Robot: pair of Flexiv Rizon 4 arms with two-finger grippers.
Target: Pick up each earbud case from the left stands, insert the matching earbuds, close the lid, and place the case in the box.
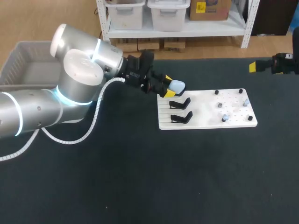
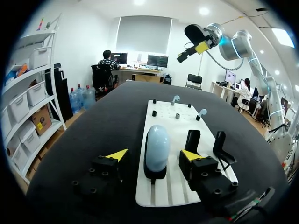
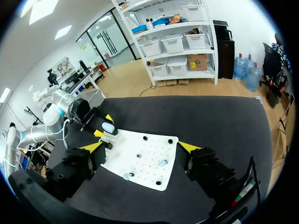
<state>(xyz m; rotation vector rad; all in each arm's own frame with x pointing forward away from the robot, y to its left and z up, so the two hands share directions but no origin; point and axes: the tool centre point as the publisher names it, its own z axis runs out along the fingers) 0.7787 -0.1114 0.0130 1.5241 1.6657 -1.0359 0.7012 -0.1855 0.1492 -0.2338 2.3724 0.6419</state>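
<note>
Grey plastic basket (image 1: 28,70): well left of the white perforated board (image 1: 205,122), at the far corner of the black table (image 1: 140,177).

Left gripper (image 1: 167,86): at the board's left far corner, released. Its yellow fingertips (image 2: 117,155) stand either side of the pale blue rounded earbud case (image 2: 156,148) without touching it (a gap shows on both sides in the left wrist view).

The earbud case sits on the rearmost of three black stands (image 1: 180,102) along the board's left part.

Small pale blue earbuds (image 1: 225,116): on pegs on the board's right half.

Right gripper (image 3: 140,147): beyond the board's right far corner, above the table, fingers wide apart, grasping nothing.
</note>
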